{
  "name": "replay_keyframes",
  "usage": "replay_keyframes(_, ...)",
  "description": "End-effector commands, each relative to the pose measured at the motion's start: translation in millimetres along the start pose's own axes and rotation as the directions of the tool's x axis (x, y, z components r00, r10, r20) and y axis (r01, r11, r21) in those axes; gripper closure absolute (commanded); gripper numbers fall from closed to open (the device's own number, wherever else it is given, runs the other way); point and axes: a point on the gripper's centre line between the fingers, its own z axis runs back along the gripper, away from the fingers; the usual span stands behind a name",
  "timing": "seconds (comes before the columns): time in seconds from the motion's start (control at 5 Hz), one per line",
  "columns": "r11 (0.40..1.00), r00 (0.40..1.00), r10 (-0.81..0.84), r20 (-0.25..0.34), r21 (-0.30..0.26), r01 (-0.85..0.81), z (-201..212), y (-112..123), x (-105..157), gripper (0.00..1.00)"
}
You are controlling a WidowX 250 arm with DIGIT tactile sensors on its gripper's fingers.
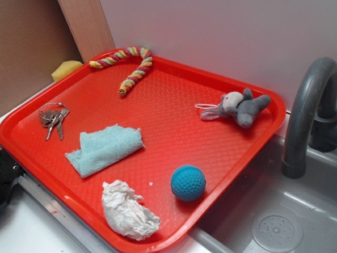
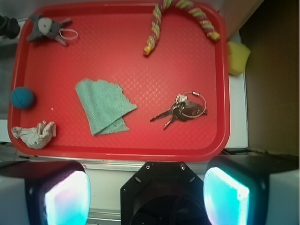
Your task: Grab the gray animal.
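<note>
Exterior view showed the gray animal [image 1: 239, 107], dark-bodied with a paler head, floppy ears and a thin white loop, lying in the red tray's [image 1: 174, 132] corner nearest the faucet [image 1: 308, 113]. The gripper [image 2: 145, 192] hung spread wide, holding nothing.
</note>
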Motion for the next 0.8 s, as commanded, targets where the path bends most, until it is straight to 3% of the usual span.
replay_keyframes(0.0,0.882,0.882,-0.471,-0.025,-0.042,0.47,-8,4,70,0.0)
replay_keyframes(0.2,0.734,0.734,-0.678,-0.039,0.026,0.679,-19,-11,105,0.0)
replay_keyframes(0.4,0.53,0.539,-0.839,-0.069,0.12,0.84,-36,-49,131,0.0)
replay_keyframes(0.6,0.309,0.316,-0.948,-0.029,0.146,0.94,-51,-83,138,0.0)
